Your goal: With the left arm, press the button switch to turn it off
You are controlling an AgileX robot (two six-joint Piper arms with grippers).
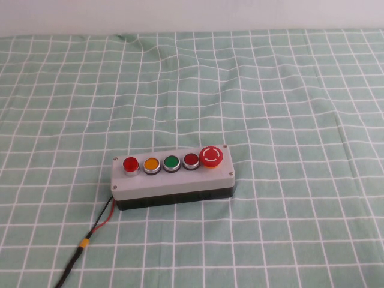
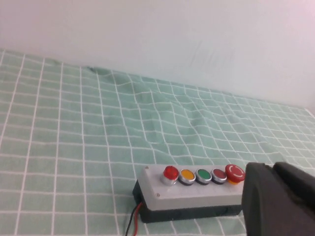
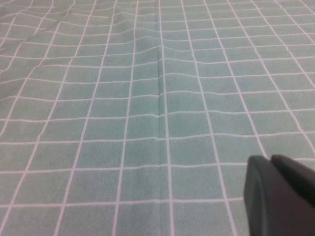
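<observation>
The button switch [image 1: 130, 164] is a small bright-red translucent push button with a silver rim, at the left end of the row on the grey box [image 1: 174, 180]. It also shows in the left wrist view [image 2: 170, 173]. Neither arm shows in the high view. My left gripper [image 2: 273, 168] shows only in its wrist view; its black fingers lie together and it is empty, off toward the front left, well away from the button switch. My right gripper [image 3: 271, 160] is shut and empty over bare cloth.
The box row continues with a yellow [image 1: 151, 164], a green [image 1: 171, 162] and a darker red button [image 1: 191, 159], then a large red mushroom button [image 1: 211, 156]. Red and black wires [image 1: 99, 222] run from the box's left end toward the front edge. A green checked cloth [image 1: 288, 108] covers the table.
</observation>
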